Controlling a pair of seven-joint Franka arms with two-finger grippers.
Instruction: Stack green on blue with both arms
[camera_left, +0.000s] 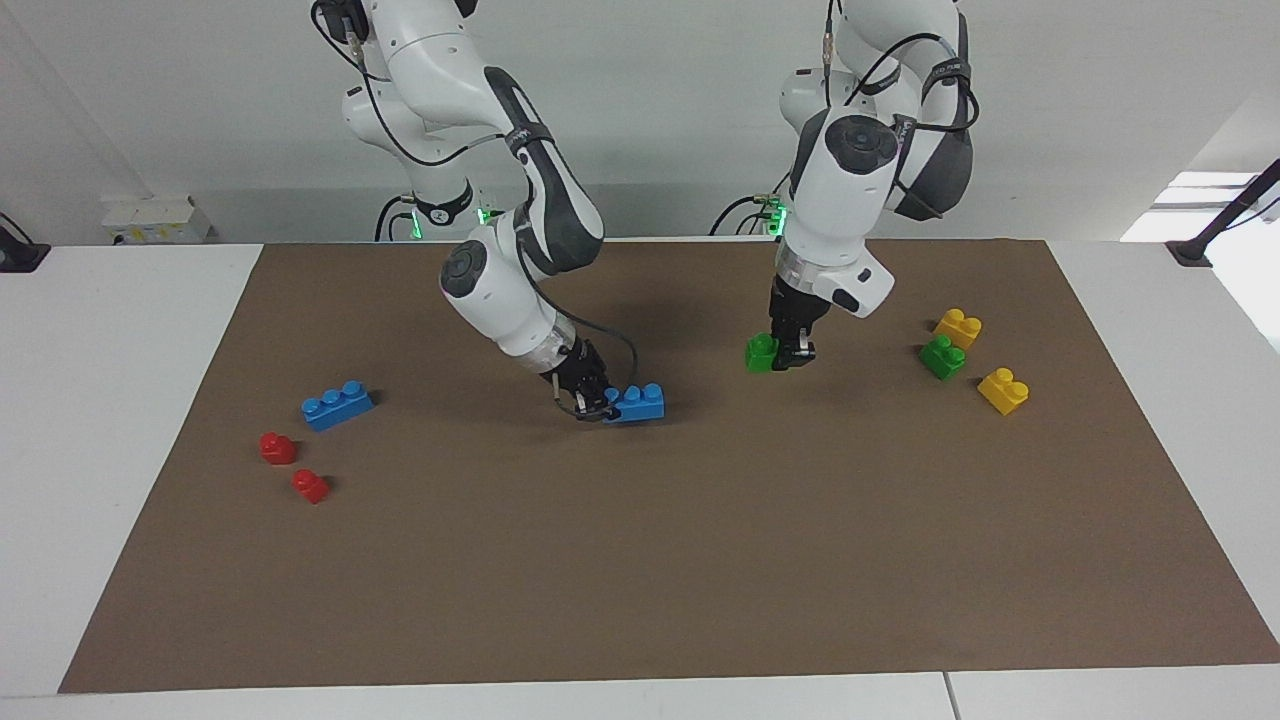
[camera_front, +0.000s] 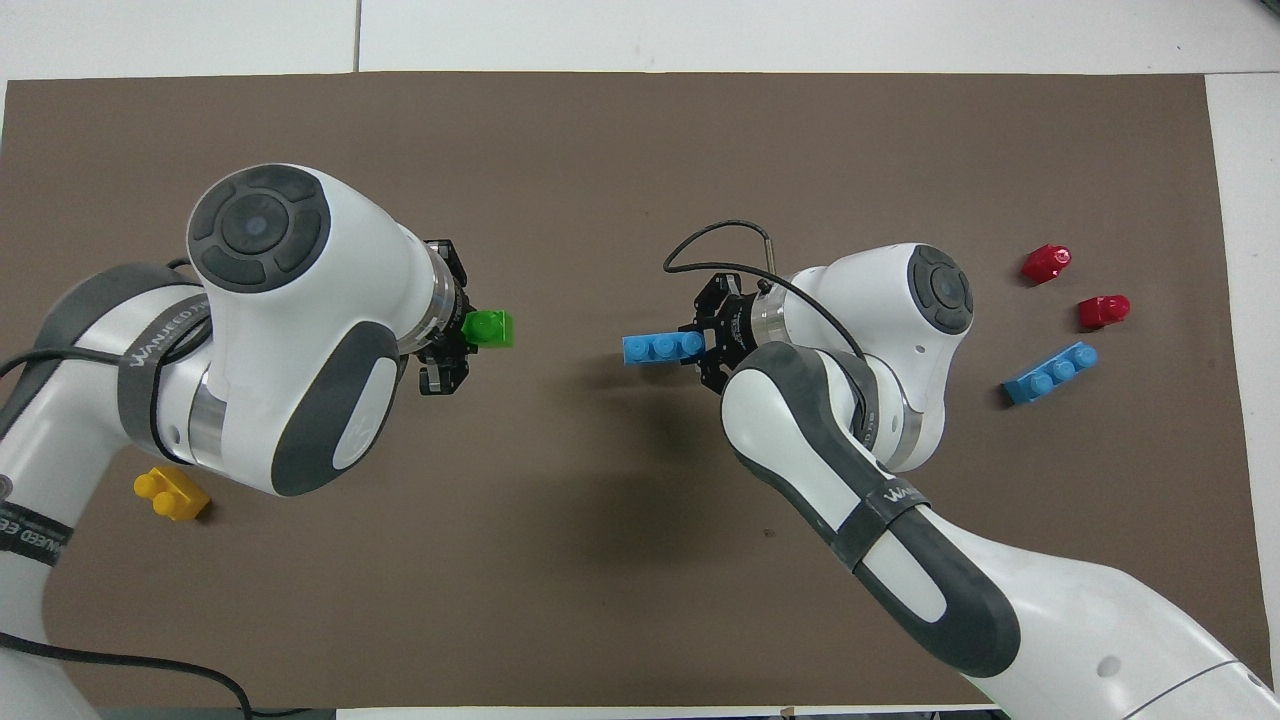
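Note:
My left gripper (camera_left: 790, 355) is shut on one end of a green two-stud brick (camera_left: 762, 352), well above the brown mat; the overhead view shows the brick (camera_front: 488, 328) sticking out from the gripper (camera_front: 462, 335). My right gripper (camera_left: 598, 405) is shut on one end of a blue three-stud brick (camera_left: 636, 402), at or just above the mat. The overhead view shows that brick (camera_front: 662, 347) pointing from the right gripper (camera_front: 705, 345) toward the green one. The two held bricks are apart.
A second blue brick (camera_left: 337, 405) and two red bricks (camera_left: 278, 447) (camera_left: 311, 486) lie toward the right arm's end. A second green brick (camera_left: 942, 356) and two yellow bricks (camera_left: 958, 327) (camera_left: 1003, 390) lie toward the left arm's end.

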